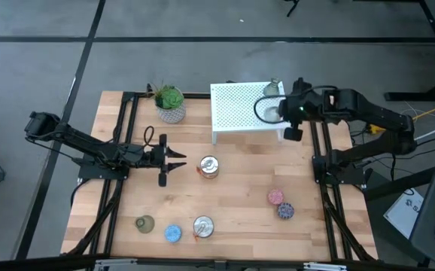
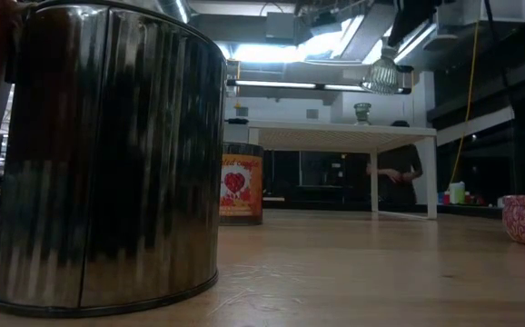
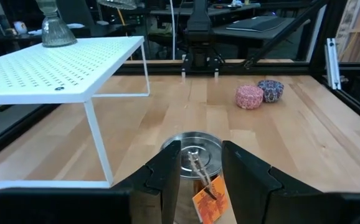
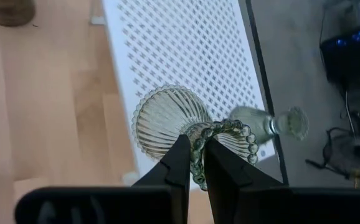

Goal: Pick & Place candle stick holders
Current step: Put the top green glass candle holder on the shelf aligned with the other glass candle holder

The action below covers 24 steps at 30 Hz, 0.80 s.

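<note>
Two dark arms here, matte black links with rounded joint housings. The left arm [image 1: 82, 143] runs slim and black to slim tapering fingers [image 3: 167, 177]. The right arm [image 1: 368, 113] shows a green light and a yellow cable behind.

You've got the high cam straight down over the light wooden counter [image 1: 240, 188]; low cam at counter level; both share the white perforated metal shelf [image 1: 244, 105], as do wrist cams.
</note>
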Motion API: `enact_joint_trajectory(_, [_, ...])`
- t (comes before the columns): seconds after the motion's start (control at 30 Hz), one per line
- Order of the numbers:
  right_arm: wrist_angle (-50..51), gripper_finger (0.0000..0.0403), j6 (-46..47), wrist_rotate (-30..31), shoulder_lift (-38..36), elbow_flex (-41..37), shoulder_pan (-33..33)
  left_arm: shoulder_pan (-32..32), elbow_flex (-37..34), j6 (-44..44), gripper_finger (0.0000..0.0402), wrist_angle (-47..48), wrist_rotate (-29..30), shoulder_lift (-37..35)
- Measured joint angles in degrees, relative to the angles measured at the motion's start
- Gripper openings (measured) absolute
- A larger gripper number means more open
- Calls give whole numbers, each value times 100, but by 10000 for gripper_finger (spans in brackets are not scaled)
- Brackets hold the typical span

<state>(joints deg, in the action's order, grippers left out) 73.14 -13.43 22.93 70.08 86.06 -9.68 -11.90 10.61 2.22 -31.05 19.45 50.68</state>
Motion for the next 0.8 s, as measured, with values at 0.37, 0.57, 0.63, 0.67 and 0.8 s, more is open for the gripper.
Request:
enact_joint_trajectory(0.37, [-8,37,-437,-512,26,0,-1259,2,0,-103,111,0,220,0])
enact_joint_trajectory(0.57, [-291,37,-546,-908,31,0,-1771,1,0,-101,111,0,220,0])
enact_joint_trajectory(0.63, [-373,37,-546,-1015,71,0,-1883,0,0,-101,111,0,220,0])
enact_joint_trajectory(0.67, [-393,37,-546,-1013,109,0,-1931,0,0,-101,111,0,218,0])
enact_joint_trajectory(0.8, [-387,37,-568,-1015,318,0,-2100,1,0,-95,111,2,217,0])
